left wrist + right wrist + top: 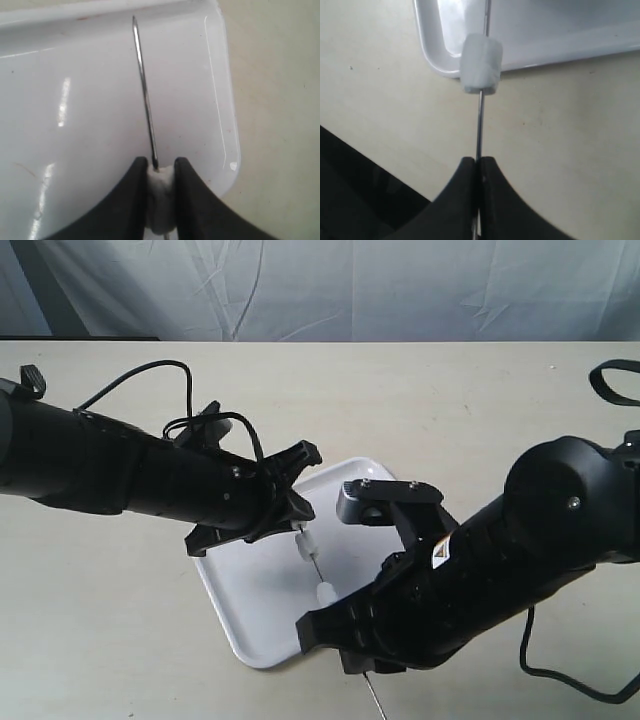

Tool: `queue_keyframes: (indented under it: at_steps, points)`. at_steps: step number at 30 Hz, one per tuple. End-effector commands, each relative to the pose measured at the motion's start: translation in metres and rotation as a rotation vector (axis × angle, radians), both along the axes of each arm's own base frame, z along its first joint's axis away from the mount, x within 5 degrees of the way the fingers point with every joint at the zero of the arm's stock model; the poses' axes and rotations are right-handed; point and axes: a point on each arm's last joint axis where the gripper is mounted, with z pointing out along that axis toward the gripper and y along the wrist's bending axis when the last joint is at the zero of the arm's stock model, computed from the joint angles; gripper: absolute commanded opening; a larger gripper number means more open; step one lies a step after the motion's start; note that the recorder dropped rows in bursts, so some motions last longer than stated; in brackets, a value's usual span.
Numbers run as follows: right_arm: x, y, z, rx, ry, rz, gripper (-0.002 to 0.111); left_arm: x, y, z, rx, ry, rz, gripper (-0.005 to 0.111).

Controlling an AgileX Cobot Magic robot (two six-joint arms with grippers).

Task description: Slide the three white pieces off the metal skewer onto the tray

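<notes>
The white tray [250,625] lies in the middle of the table. The metal skewer [313,562] runs slantwise above it. My left gripper [297,528] is shut on a white piece [161,197] threaded on the skewer [145,95], whose bare pointed end reaches past the fingers over the tray [75,100]. A second white piece [326,592] sits lower on the rod, above the tray's near rim [432,55]. My right gripper [479,162] is shut on the skewer [479,125] just behind that piece [481,62]. I cannot make out a third piece.
A black cable [150,375] loops over the table behind the left arm. A black strap [615,380] lies at the far right edge. Grey cloth hangs along the back. The skewer's butt end [375,702] pokes out below the right arm.
</notes>
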Motion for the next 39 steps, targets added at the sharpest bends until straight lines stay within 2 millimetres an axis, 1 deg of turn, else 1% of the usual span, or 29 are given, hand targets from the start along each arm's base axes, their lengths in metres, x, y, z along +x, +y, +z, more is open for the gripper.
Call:
queue_keyframes:
  at_steps: [1,6,11,16,19,23,25,27,28,31,33,39]
  points:
    - [-0.01,-0.002,0.0,-0.03,0.054,0.068,-0.001,0.002,0.001,-0.002,0.038,-0.013,0.027,0.015]
    - [-0.019,-0.008,0.005,-0.084,0.088,0.092,-0.001,0.004,0.004,-0.004,0.066,-0.023,0.051,0.015]
    - [-0.032,-0.021,0.017,-0.191,0.087,0.099,-0.001,0.005,0.006,-0.004,0.084,-0.03,0.065,0.015]
    - [-0.046,-0.036,0.035,-0.23,0.102,0.091,-0.001,0.006,0.007,-0.005,0.1,-0.036,0.079,0.015]
    - [-0.052,-0.045,0.041,-0.271,0.128,0.088,-0.001,0.007,0.009,-0.005,0.114,-0.041,0.091,0.015]
    - [-0.057,-0.056,0.045,-0.344,0.142,0.097,-0.001,0.008,0.01,-0.005,0.123,-0.045,0.098,0.015]
    - [-0.053,-0.059,0.046,-0.357,0.094,0.066,-0.001,0.006,0.007,-0.005,0.099,-0.036,0.078,0.015]
    - [-0.048,-0.057,0.047,-0.323,0.028,0.041,-0.001,0.003,0.002,-0.003,0.051,-0.018,0.038,0.019]
    - [-0.045,-0.055,0.048,-0.303,0.004,0.035,-0.001,0.002,0.001,-0.002,0.034,-0.012,0.024,0.022]
    - [-0.039,-0.049,0.048,-0.249,-0.053,0.014,-0.001,0.0,-0.002,-0.001,0.009,-0.002,0.003,0.035]
    - [-0.034,-0.046,0.046,-0.233,-0.088,-0.001,-0.001,0.0,-0.002,-0.001,0.003,0.0,-0.002,0.04]
    - [-0.018,-0.035,0.034,-0.232,-0.172,-0.025,-0.001,-0.003,-0.006,0.001,-0.036,0.015,-0.034,0.041]
